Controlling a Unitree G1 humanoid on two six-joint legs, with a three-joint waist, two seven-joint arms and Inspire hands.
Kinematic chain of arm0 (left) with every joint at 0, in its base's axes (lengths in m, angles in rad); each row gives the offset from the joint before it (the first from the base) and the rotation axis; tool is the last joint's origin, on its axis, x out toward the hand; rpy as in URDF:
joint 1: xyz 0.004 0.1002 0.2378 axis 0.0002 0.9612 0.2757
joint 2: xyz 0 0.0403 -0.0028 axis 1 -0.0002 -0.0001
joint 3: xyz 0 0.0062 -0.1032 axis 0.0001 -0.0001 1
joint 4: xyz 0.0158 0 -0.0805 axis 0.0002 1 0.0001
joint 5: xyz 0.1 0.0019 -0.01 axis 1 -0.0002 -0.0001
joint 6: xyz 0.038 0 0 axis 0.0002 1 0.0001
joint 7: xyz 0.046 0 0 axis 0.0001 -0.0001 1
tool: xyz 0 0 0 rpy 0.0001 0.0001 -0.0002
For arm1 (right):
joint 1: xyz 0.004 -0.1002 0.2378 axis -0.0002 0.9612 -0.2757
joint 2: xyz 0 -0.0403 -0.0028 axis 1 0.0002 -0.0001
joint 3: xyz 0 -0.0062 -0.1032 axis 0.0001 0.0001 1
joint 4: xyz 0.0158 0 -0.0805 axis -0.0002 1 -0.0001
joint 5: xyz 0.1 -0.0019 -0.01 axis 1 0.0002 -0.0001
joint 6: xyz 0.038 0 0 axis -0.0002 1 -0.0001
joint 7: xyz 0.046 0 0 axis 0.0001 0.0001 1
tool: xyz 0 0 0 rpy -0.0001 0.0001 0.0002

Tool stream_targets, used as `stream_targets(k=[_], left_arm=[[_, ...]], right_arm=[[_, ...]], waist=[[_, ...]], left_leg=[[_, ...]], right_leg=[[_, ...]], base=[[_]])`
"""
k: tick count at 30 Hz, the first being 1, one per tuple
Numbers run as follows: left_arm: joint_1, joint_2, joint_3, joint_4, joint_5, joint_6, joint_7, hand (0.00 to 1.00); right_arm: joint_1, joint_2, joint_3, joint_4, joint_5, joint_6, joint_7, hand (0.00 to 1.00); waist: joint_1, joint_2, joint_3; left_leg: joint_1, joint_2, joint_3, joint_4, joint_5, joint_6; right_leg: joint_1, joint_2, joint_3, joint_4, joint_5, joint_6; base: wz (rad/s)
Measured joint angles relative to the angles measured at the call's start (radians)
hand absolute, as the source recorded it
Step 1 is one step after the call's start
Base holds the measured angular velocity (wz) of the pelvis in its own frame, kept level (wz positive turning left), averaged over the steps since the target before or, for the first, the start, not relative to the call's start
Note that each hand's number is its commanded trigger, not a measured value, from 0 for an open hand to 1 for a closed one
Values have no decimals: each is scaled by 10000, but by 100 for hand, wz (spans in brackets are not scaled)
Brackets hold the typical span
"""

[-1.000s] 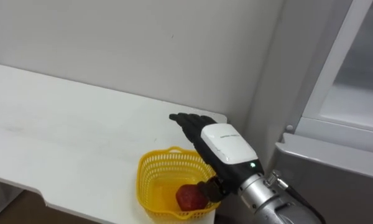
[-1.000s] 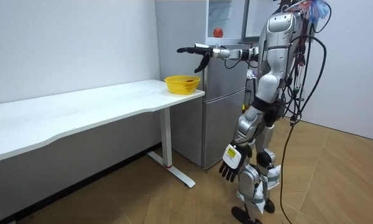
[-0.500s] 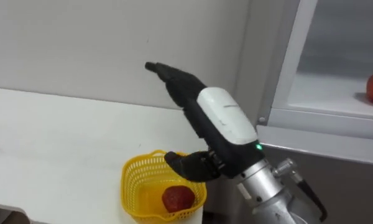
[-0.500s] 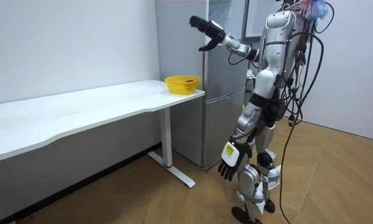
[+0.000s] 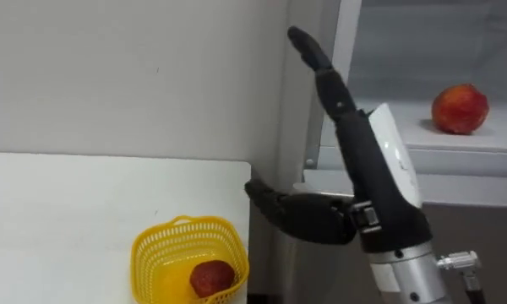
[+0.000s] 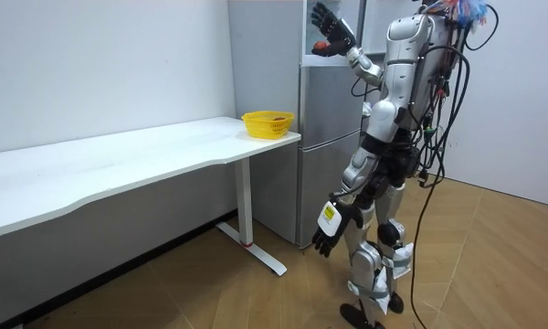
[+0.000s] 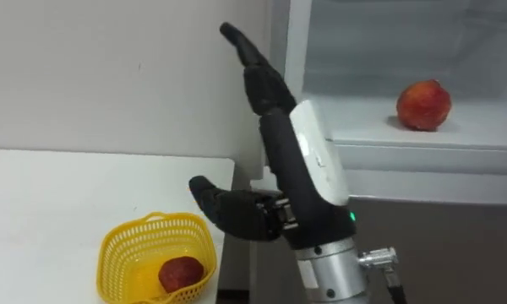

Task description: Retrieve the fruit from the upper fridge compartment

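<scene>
The right hand (image 5: 367,173) has gone up from over the yellow basket (image 5: 155,253) and is now high in front of the open top part of the fridge (image 6: 333,164). Its fingers (image 5: 323,74) are straight and close together, pointing up. Its thumb (image 5: 280,209) sticks out to the side. It holds nothing. The red fruit (image 5: 460,108) sits on the white shelf (image 5: 505,128) inside, apart from the hand. A second red fruit (image 5: 212,277) lies in the basket, which stands at the corner of the white table (image 5: 68,211) beside the fridge. The left hand (image 6: 324,239) hangs low by the robot's leg, fingers loose.
</scene>
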Motion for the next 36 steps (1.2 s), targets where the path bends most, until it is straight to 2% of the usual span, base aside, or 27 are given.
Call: stream_targets(k=[3, 5, 7, 9, 14, 19, 22, 29, 31, 33, 36], left_arm=[[102, -14, -15, 77, 0, -20, 1, 0], [165, -27, -15, 79, 5, -25, 1, 0], [181, -47, -15, 93, 7, -24, 4, 0], [181, -96, -2, 111, 7, -24, 64, 0], [350, -153, 26, 131, -8, -24, 145, 0], [592, -168, 26, 126, -6, -25, 142, 0], [678, -167, 37, 129, -8, -33, 135, 0], [713, -157, 229, 123, -7, -266, 189, 0], [695, -156, 242, 116, -10, -275, 206, 0], [601, -153, 440, 118, -4, -280, 204, 0], [555, -148, 813, 97, 19, -259, 167, 0]], right_arm=[[1, 80, -335, -137, 42, -253, -333, 0], [1, 115, -450, -200, 67, -292, -479, 0], [13, 101, -563, -244, 50, -350, -568, 0], [248, 80, -764, -524, 72, -349, -591, 0], [376, -60, -1417, -653, 272, -413, -1038, 0], [378, -145, -2170, -674, 349, -422, -1567, 0], [379, -546, -2644, -674, 434, -456, -1882, 0], [383, -619, -3566, -664, 635, -652, -2315, 0], [383, -699, -3708, -592, 889, -668, -2348, 0], [368, -799, -3743, -479, 1184, -646, -2398, 0], [360, -816, -3834, -64, 1253, -584, -2344, 0]], waist=[[-174, 47, -1], [-305, 75, -7], [-344, 123, -35], [-391, 157, -109], [-447, 125, -132], [-712, -136, -100], [-849, -274, -105], [-976, -314, -88], [-997, -332, -58], [-974, -387, 12], [-934, -412, 26]], left_leg=[[-6, 4, -1, 13, 0, 0], [-12, 7, -2, 13, 0, -1], [-16, 7, -3, 7, -1, -2], [-3, 5, 1, 7, -1, -2], [170, 18, 31, -14, 0, -2], [161, 32, 23, -7, -5, -12], [153, 27, 35, -1, -6, -11], [179, 43, 153, -59, -5, -11], [179, 47, 164, -71, -5, -11], [146, 49, 136, -75, -5, -11], [146, 50, 137, -100, -5, -11]], right_leg=[[1, 6, -14, -1, 0, 0], [1, 10, -17, -1, 0, 0], [-8, 12, -16, 1, 0, 0], [-5, 58, -3, 11, 0, 0], [121, 101, 249, 8, -1, -1], [105, 128, 263, -2, -2, -3], [80, 125, 282, -1, -1, -3], [58, 143, 318, 1, -1, -3], [38, 144, 320, 12, -1, -3], [17, 142, 309, 14, -1, -3], [6, 143, 299, 10, -1, -3]], base=[[0], [0], [0], [0], [-6], [-1], [0], [-2], [0], [0], [0]])
